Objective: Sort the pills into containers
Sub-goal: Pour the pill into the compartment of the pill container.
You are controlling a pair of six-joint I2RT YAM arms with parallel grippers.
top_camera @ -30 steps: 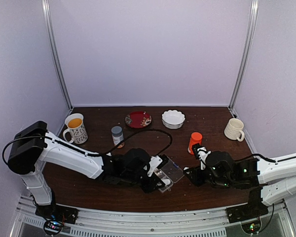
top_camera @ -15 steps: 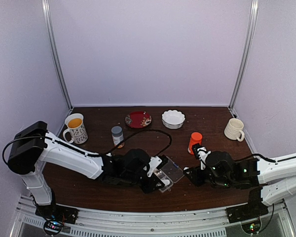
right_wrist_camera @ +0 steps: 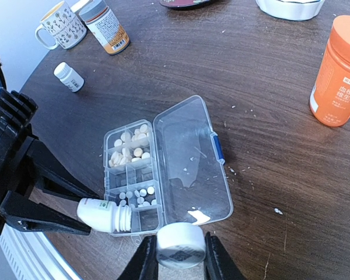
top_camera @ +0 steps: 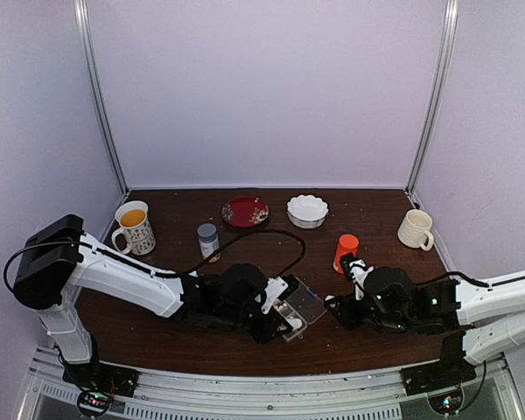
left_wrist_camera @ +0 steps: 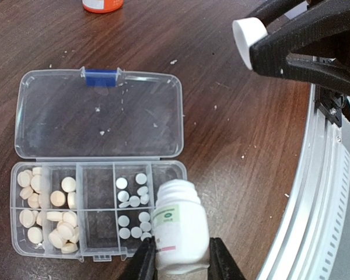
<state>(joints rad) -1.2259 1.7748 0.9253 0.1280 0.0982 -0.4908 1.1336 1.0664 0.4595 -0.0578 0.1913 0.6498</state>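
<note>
Near the table's front edge in the top view, the open pill box [top_camera: 308, 306] lies between the arms, with the left gripper [top_camera: 280, 316] over its near side and the right gripper [top_camera: 336, 307] just beside it. In the left wrist view, the left jaws clamp a small white bottle [left_wrist_camera: 178, 224] tipped toward the right-hand cells, seemingly to pour there; white pills [left_wrist_camera: 133, 201] lie in those cells, cream pills [left_wrist_camera: 46, 214] at the far left, and the middle cells are bare. In the right wrist view, the right jaws pinch the bottle's white cap [right_wrist_camera: 181, 245] beside the flat lid [right_wrist_camera: 189, 163], probably kept ready for recapping.
</note>
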